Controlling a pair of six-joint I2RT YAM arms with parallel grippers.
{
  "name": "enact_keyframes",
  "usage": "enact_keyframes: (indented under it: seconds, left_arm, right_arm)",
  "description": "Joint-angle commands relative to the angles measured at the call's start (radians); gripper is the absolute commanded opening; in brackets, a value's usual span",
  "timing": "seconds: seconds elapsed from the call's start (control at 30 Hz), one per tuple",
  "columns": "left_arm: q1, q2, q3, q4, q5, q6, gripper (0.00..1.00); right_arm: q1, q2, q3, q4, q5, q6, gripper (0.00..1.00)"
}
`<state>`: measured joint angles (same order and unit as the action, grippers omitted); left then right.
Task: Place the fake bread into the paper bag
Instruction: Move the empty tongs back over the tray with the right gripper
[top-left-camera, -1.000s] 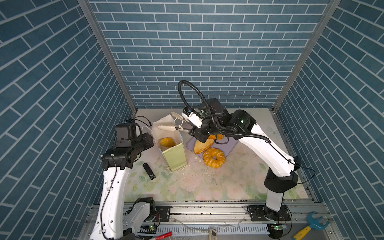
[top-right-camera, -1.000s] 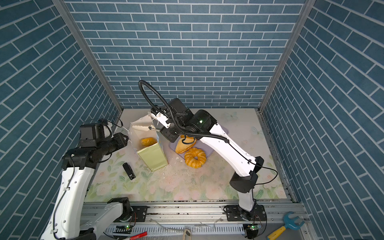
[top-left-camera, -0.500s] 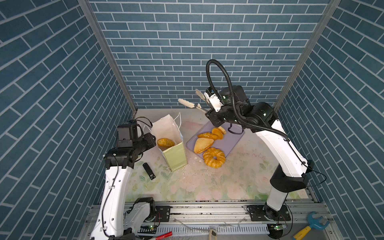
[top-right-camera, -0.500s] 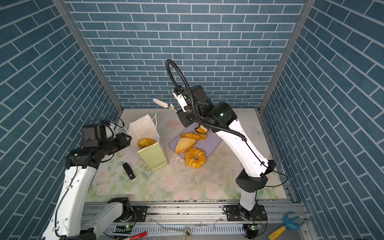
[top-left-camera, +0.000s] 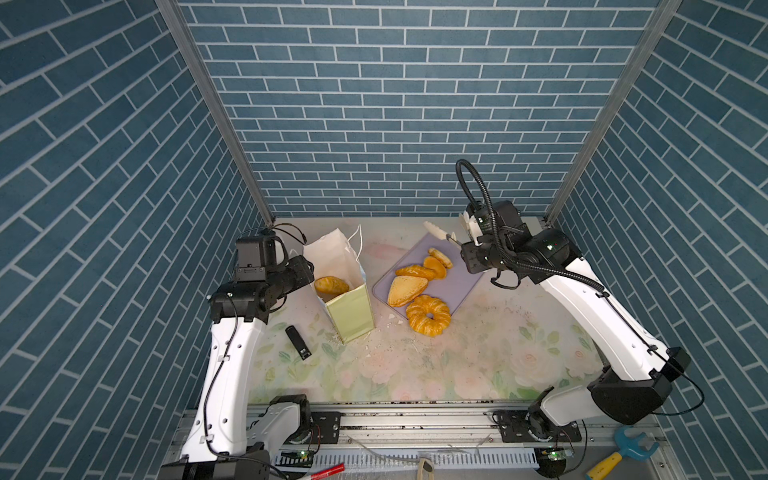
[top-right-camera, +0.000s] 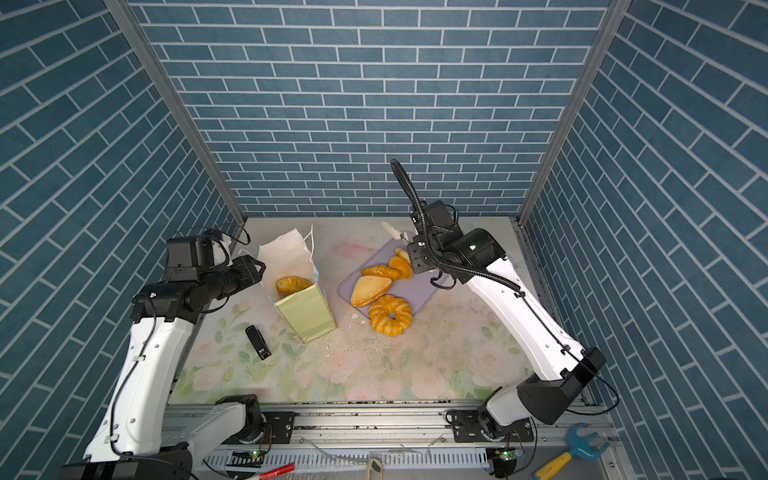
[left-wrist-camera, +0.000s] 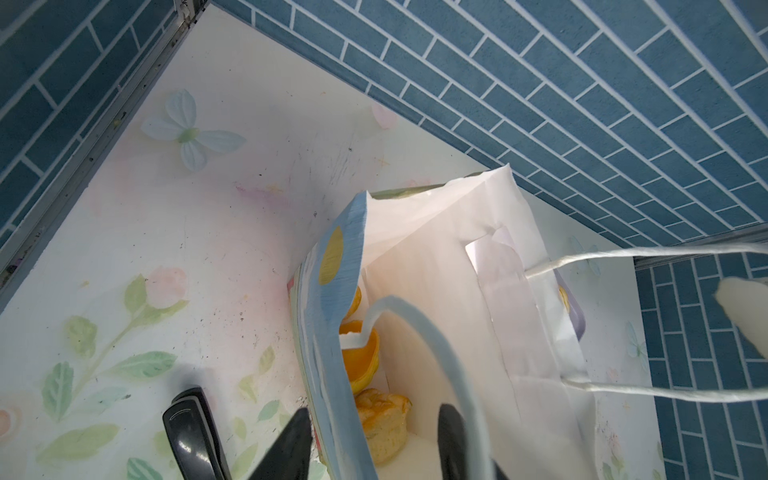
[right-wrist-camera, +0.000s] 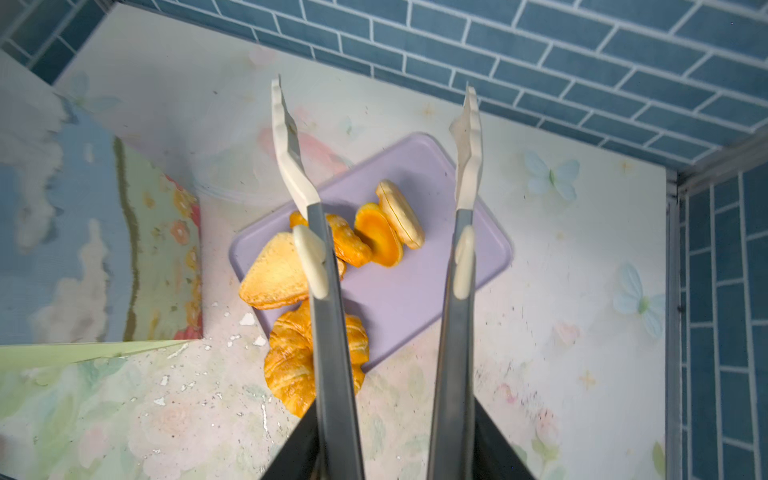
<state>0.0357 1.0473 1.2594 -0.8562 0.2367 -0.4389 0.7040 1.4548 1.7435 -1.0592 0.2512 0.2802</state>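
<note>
The paper bag stands open left of centre, with fake bread inside. My left gripper is open; one finger is outside the bag's near wall, the other inside. More fake bread lies on the lavender tray: a toast slice and small rolls. A ring croissant overhangs the tray's near edge. My right gripper is part open, holding tongs, spread and empty above the tray's far end.
A small black device lies on the floral table in front of the bag's left side. Crumbs are scattered near the bag's foot. Blue brick walls close in the back and sides. One of the bag's cord handles stands up on the tray side; the other arches by my left gripper.
My right arm swung the empty tongs from over the bag's mouth rightward to above the tray's far end. My left gripper's jaws widened at the bag's wall.
</note>
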Motion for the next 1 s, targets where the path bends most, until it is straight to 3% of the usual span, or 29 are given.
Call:
enact_keyframes:
  seconds: [0.0,0.4,0.97]
  left_arm:
    - [-0.011,0.015,0.03,-0.016,-0.008,0.027,0.51]
    - [-0.017,0.044,0.03,-0.026,-0.026,0.021,0.53]
    - [-0.017,-0.025,-0.018,-0.049,-0.042,-0.001,0.54]
  right_arm:
    - [-0.018,-0.03,-0.097,0.095,-0.024,0.091,0.48]
    - [-0.038,0.042,-0.316,0.259,-0.107,0.159,0.49]
    - [-0.041,0.034,-0.376,0.294,-0.108,0.14,0.5]
